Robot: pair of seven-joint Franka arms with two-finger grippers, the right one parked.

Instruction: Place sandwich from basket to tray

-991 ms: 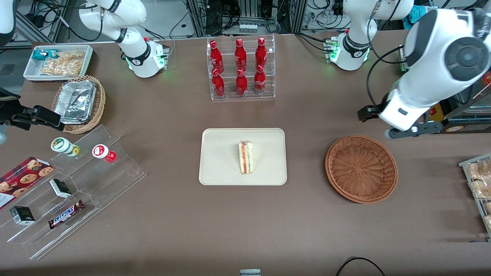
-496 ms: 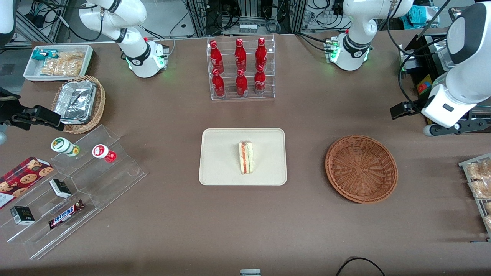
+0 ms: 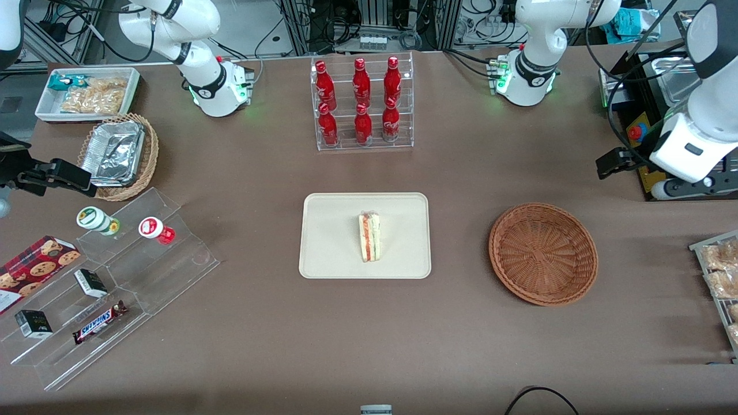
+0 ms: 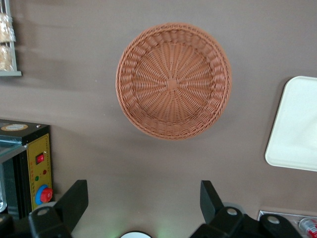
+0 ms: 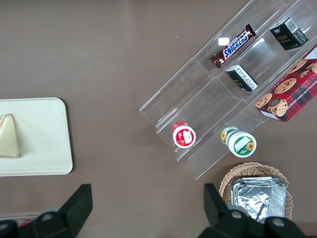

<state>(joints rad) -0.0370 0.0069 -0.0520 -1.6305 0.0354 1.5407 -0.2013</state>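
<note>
The sandwich (image 3: 369, 236), a white wedge with red-orange and green layers, lies on the cream-beige tray (image 3: 328, 253) in the middle of the table; both also show in the right wrist view, sandwich (image 5: 9, 136) and tray (image 5: 44, 144). The reddish-brown basket (image 3: 542, 253) is empty and sits beside the tray, toward the working arm's end. In the left wrist view the basket (image 4: 173, 82) and a tray corner (image 4: 294, 134) show. My gripper (image 3: 692, 190) hangs high, farther from the front camera than the basket, at the table's edge. The gripper (image 4: 142, 193) is open and empty.
A clear rack of red bottles (image 3: 362, 104) stands farther from the front camera than the tray. A black and yellow box with a red button (image 3: 634, 134) is beside my gripper. A wire rack of pastries (image 3: 720, 276) lies at the working arm's end. Clear steps with snacks (image 3: 109, 282) lie toward the parked arm's end.
My gripper has moved away from the basket toward the working arm's end of the table. The sandwich, tray and basket have not moved.
</note>
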